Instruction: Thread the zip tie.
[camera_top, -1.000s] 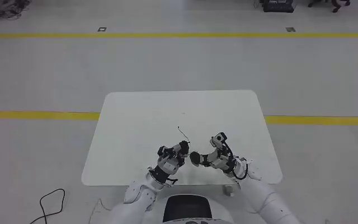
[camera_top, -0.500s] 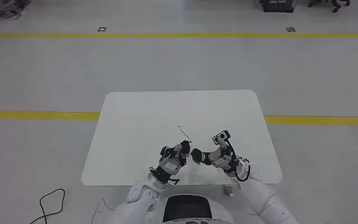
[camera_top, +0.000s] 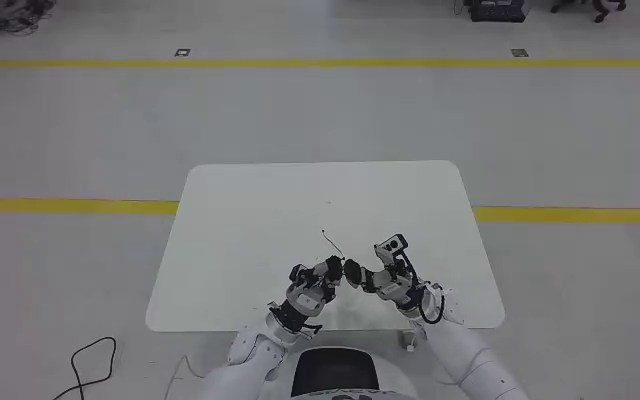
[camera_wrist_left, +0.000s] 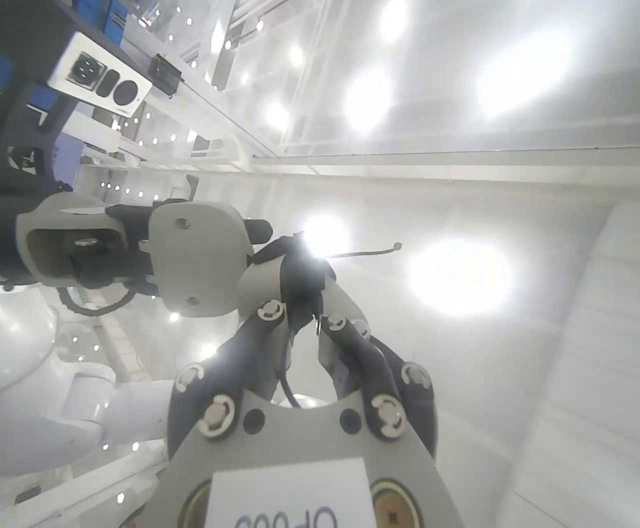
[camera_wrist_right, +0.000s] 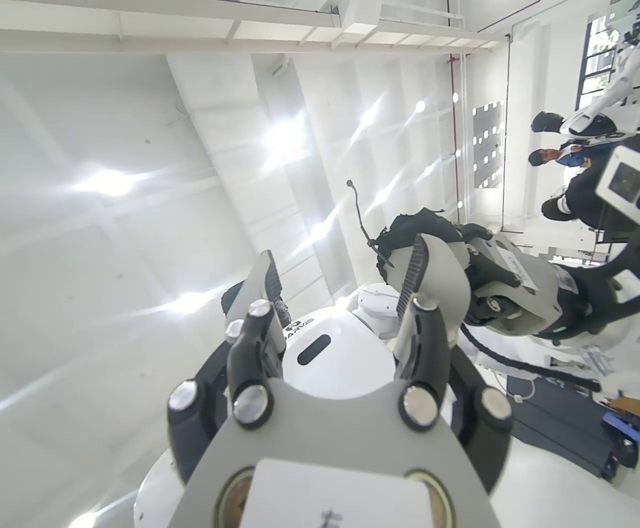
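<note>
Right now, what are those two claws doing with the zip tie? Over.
Left gripper shut on zip tie, one end sticking out. Right gripper open, close alongside, above the table. Nothing between them.

Light: bright, even, from overhead lamps (camera_wrist_left: 520, 70).
Glare: blooms in left wrist view, starburst streaks in right.
Edges: bowed in wrist views.

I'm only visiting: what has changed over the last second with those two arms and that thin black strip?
The right pincer, still open but closing, rose beside the left pincer, which shifted slightly to meet it. Seen from the top, the gap between them has nearly closed. Nothing was taken hold of or let go. The left pincer stays shut on the zip tie, whose free end sticks out over the table as before.
</note>
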